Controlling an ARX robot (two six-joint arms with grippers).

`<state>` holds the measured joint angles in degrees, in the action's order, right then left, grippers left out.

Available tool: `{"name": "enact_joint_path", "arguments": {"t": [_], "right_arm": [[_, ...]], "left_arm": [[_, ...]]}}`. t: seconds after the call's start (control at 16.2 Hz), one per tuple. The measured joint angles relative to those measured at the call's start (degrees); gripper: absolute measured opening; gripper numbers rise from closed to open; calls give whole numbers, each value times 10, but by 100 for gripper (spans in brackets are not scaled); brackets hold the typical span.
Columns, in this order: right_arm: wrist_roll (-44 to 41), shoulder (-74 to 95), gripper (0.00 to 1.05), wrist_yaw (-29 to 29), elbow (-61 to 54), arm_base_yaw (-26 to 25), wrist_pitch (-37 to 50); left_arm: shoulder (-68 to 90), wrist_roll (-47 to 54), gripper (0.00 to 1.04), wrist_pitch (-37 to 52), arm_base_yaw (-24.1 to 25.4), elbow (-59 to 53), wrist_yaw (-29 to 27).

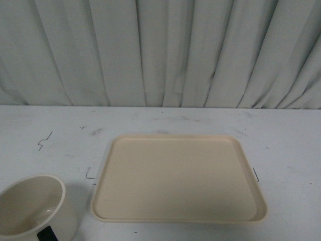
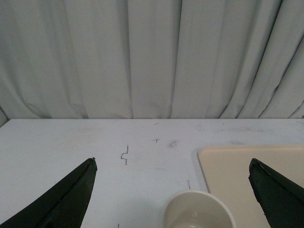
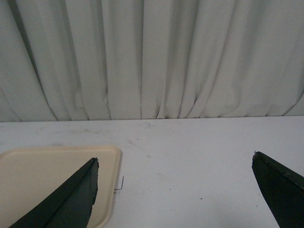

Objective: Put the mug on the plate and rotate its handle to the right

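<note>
The white mug (image 1: 35, 208) stands upright on the table at the front left, left of the beige plate (image 1: 178, 178), apart from it. Its dark handle (image 1: 46, 234) shows at its near side, at the frame's bottom edge. The plate lies flat with nothing on it. In the left wrist view the mug (image 2: 198, 211) sits low between the spread fingers of my open left gripper (image 2: 172, 164), with the plate (image 2: 232, 166) beside it. My right gripper (image 3: 174, 159) is open above the bare table, one finger over the plate's corner (image 3: 57, 166). No arm shows in the front view.
A white table (image 1: 281, 145) with small dark pen marks (image 1: 44, 140) runs back to a pale pleated curtain (image 1: 160, 50). A small mark lies by the plate's right edge (image 1: 256, 173).
</note>
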<state>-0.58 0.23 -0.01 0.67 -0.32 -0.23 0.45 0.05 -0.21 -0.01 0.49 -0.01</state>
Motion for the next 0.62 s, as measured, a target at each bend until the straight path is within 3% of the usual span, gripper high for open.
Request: {"name": "enact_joint_path", "arguments": {"t": [0.62], "right_arm": [[0, 0, 98, 0, 0, 0, 0]], "left_arm": [[0, 0, 98, 0, 0, 0, 0]]}}
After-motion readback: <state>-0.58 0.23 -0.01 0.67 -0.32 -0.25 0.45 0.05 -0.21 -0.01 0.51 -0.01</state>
